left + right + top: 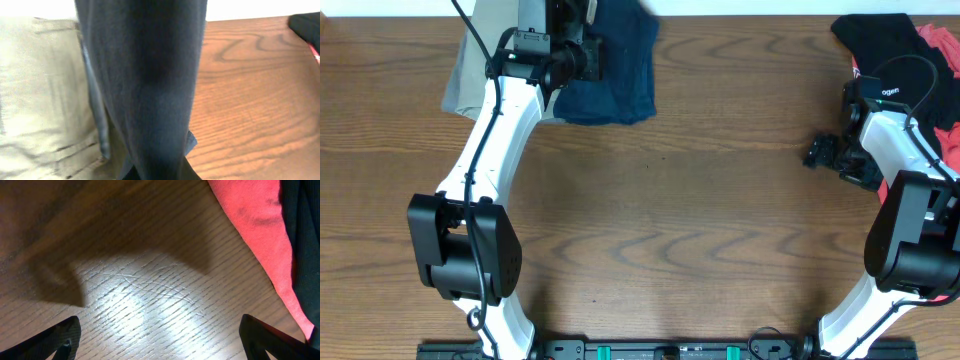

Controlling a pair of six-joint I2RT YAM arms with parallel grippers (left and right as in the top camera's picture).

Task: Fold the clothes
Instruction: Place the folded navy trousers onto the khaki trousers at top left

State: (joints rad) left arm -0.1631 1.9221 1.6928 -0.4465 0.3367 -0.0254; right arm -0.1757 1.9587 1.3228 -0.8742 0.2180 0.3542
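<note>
Two pincers: right pincer (160, 330) is spread wide w/ nothing held, left pincer is shut on navy shorts (620, 80) held up just beside khaki shorts (465, 88), which could be dragged askew if cloth gets snagged.

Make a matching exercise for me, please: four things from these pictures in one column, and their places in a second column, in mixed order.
Things
1. navy shorts
2. beige shorts
3. red cloth
4. right hand

Places
A. above the bare table, open
B. far right, beside the black cloth
C. beneath the left hand
D. to the left of the navy shorts

Pairs: 1-C, 2-D, 3-B, 4-A
</note>
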